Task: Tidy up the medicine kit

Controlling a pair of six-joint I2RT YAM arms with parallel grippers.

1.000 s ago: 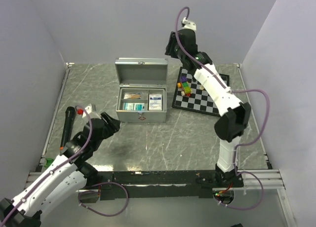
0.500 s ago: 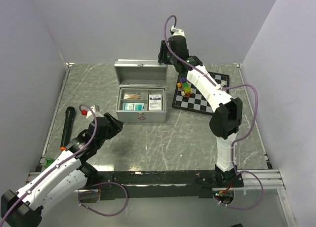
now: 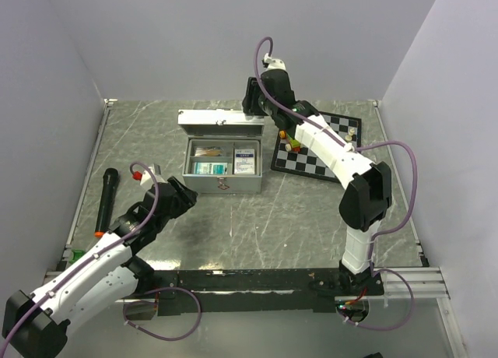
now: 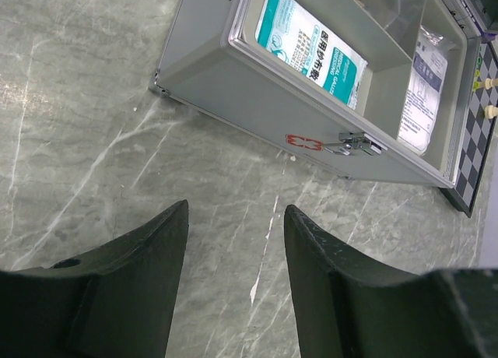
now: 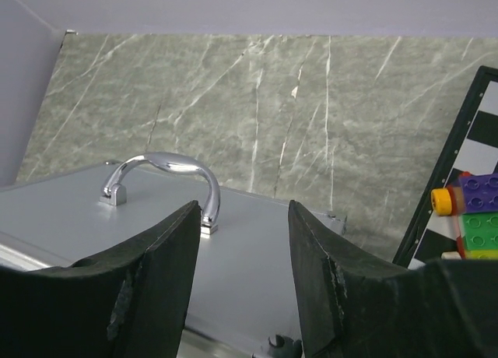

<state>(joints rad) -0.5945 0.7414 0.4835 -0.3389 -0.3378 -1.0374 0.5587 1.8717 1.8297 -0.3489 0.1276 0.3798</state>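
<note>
The silver medicine kit (image 3: pixel 222 184) stands open mid-table, its lid (image 3: pixel 221 118) tilted forward over the back. Inside lie a teal packet (image 3: pixel 208 168), a white packet (image 3: pixel 246 159) and a clear bag (image 3: pixel 208 149). My right gripper (image 3: pixel 251 107) is open, its fingers over the lid's outer face near its right end; the right wrist view shows the lid top (image 5: pixel 85 226) and its chrome handle (image 5: pixel 167 171) beside my gripper (image 5: pixel 245 218). My left gripper (image 3: pixel 187 198) is open and empty above the table, just front-left of the kit (image 4: pixel 257 101), near its latch (image 4: pixel 354 144).
A black pen-like tool with a red tip (image 3: pixel 106 200) lies at the left. A chessboard (image 3: pixel 319 156) with coloured toy bricks (image 3: pixel 292 140) and small pieces sits to the right of the kit. Grey walls enclose the table.
My right gripper moved left and down onto the lid. The lid tipped from upright to leaning forward. My left gripper edged slightly toward the kit.
</note>
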